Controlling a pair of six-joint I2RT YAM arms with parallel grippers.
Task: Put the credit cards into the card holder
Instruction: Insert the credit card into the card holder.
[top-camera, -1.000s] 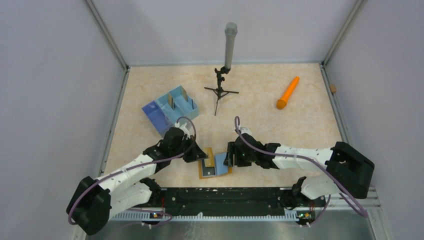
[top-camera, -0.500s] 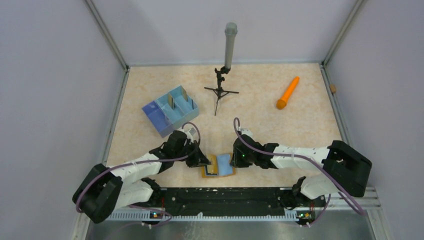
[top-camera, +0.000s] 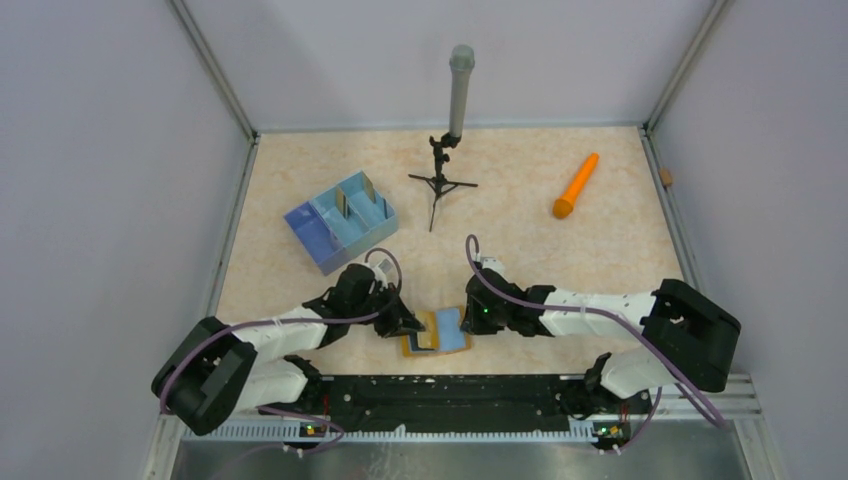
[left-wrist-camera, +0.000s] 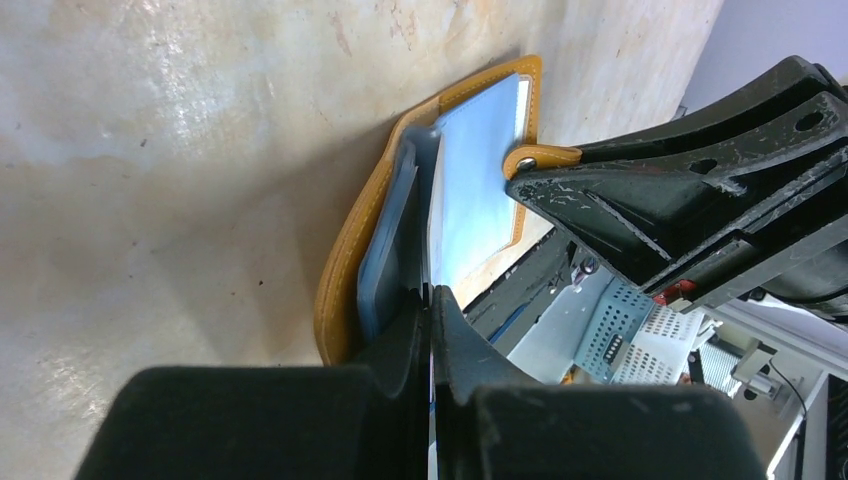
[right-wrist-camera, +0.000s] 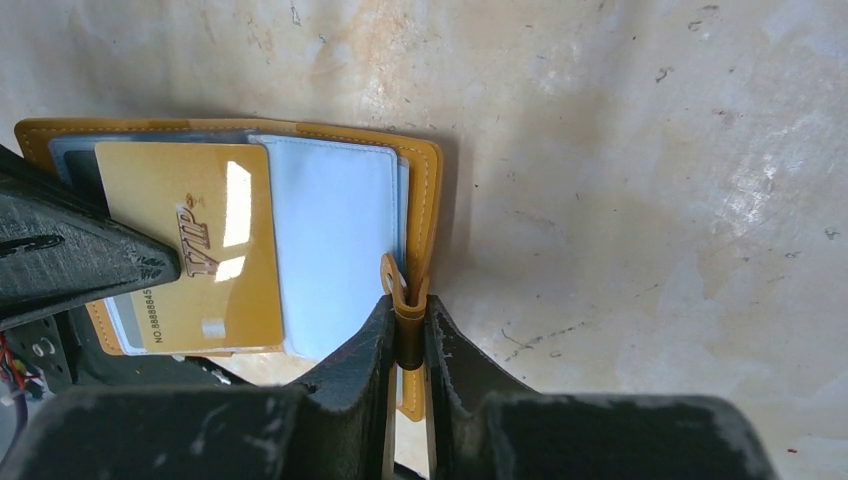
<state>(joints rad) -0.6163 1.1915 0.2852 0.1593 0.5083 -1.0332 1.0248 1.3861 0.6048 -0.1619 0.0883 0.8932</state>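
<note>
The card holder (top-camera: 438, 334) lies open near the table's front edge, mustard-orange with light blue pockets (right-wrist-camera: 335, 240). A gold credit card (right-wrist-camera: 195, 245) marked VIP lies over its left half. My left gripper (left-wrist-camera: 432, 296) is shut on that card, which shows only edge-on between the jaws in the left wrist view. The holder's orange rim (left-wrist-camera: 345, 270) sits just ahead of it. My right gripper (right-wrist-camera: 408, 312) is shut on the holder's snap tab at its right edge. In the top view the left gripper (top-camera: 406, 325) and right gripper (top-camera: 466, 318) flank the holder.
A blue divided tray (top-camera: 318, 232) with two upright cards stands behind the left arm. A grey microphone on a black tripod (top-camera: 447, 160) stands at the back middle. An orange cone-shaped stick (top-camera: 575, 187) lies at the back right. Metal rails edge the table.
The right gripper has closed on the holder's tab. The left gripper has moved toward the front edge with the card. The holder has shifted and turned slightly.
</note>
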